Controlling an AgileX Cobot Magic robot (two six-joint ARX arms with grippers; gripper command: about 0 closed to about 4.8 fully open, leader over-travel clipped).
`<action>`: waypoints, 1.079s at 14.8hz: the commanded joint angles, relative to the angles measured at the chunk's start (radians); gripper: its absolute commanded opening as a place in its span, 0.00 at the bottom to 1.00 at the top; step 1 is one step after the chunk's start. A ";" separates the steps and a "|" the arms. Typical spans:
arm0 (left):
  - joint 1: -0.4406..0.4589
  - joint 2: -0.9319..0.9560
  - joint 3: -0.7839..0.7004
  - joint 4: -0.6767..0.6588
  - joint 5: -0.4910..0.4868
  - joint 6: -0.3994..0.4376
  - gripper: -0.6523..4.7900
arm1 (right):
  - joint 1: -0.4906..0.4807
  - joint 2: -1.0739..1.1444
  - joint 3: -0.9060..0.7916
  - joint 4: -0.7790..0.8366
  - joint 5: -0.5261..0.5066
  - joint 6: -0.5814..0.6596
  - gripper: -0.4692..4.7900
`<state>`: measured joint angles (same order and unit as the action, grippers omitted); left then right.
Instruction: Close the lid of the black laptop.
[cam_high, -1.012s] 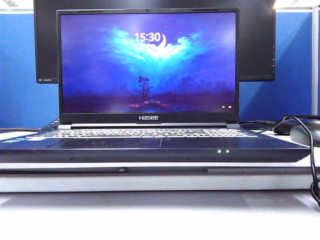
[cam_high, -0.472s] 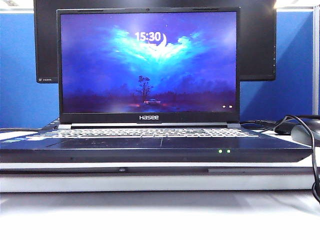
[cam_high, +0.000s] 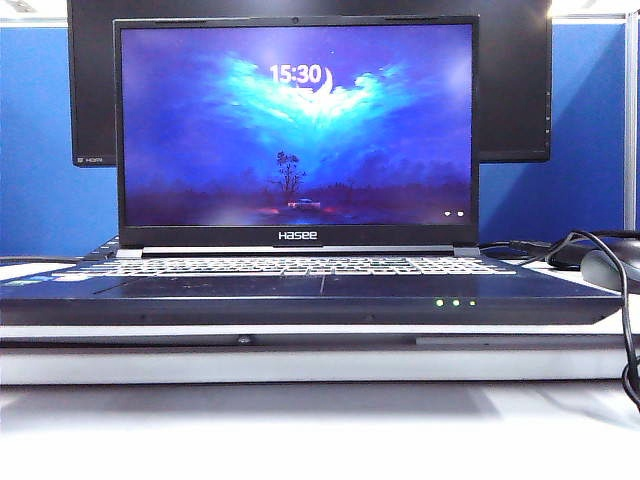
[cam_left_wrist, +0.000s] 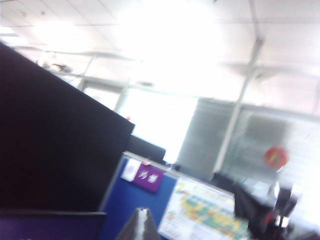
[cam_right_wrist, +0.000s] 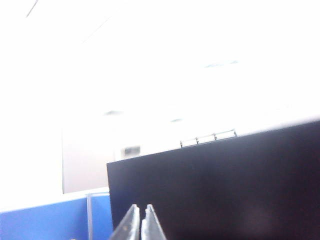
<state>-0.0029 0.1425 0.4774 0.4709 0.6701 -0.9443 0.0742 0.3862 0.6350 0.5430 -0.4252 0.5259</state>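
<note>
Your black laptop (cam_high: 300, 285) sat mid-desk (cam_high: 300, 430), lid (cam_high: 296, 130) upright, screen lit. Left gripper (cam_left_wrist: 141, 225) and right gripper (cam_right_wrist: 140, 222) both pointed upward, fingertips nearly together, holding nothing.

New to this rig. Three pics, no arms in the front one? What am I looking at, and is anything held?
It is a two-armed robot; each arm ends in a two-finger hand with a camera on its wrist. The front picture is from a fixed camera facing the table: the black laptop stands open, its lid upright with the screen lit, a larger monitor behind it and a mouse with cables beside it. Neither arm shows there. The other two are wrist cameras, tilted up at the ceiling. The left hand shows only blurred fingertips. The right hand has its fingers pressed together, holding nothing. The lid is untouched.
</note>
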 joint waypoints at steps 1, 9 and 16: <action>0.000 0.210 0.218 -0.103 0.114 0.128 0.11 | 0.000 0.192 0.180 -0.072 -0.080 -0.048 0.14; -0.004 0.587 0.451 -0.697 0.214 0.415 0.11 | 0.103 0.687 0.638 -0.517 -0.096 -0.371 0.11; -0.471 0.821 0.448 -1.209 -0.003 0.704 0.11 | 0.294 1.159 1.046 -0.865 -0.118 -0.458 0.08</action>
<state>-0.4381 0.9485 0.9222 -0.7414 0.7166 -0.2432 0.3565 1.5444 1.6573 -0.3115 -0.5526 0.1009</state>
